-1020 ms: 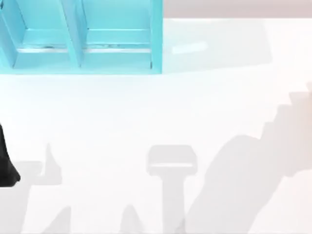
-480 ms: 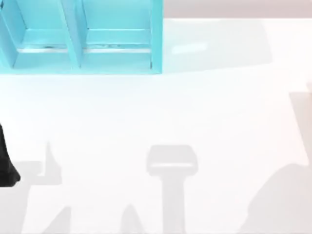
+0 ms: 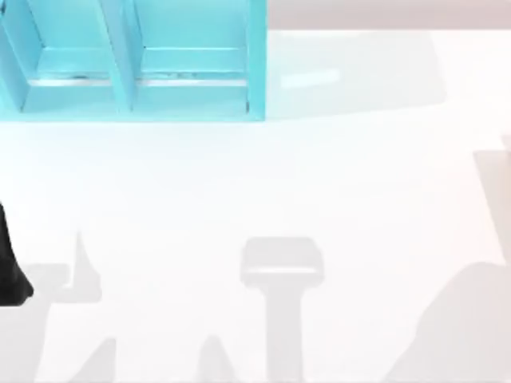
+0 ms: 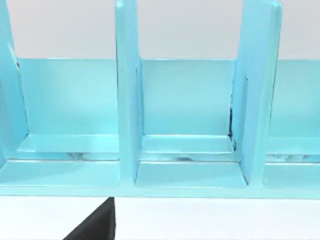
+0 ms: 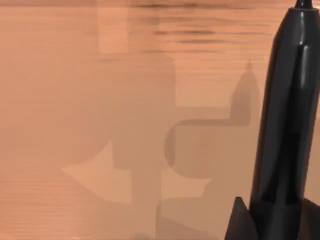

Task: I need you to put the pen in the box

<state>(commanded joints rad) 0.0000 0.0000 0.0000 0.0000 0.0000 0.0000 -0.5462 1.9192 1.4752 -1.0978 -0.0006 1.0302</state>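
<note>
While right tool grips pen (image 5: 290, 125) upright (tip up) — blue box (image 3: 136, 64) top-left

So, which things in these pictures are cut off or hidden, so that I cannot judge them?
- the pen, right wrist view: lower end cut off by the bottom edge, so what holds it cannot be told.
- the box, top view: cut off by the top and left edges, so its compartments cannot be counted.
- left arm, top view: a dark piece cut off by the left edge.
</note>
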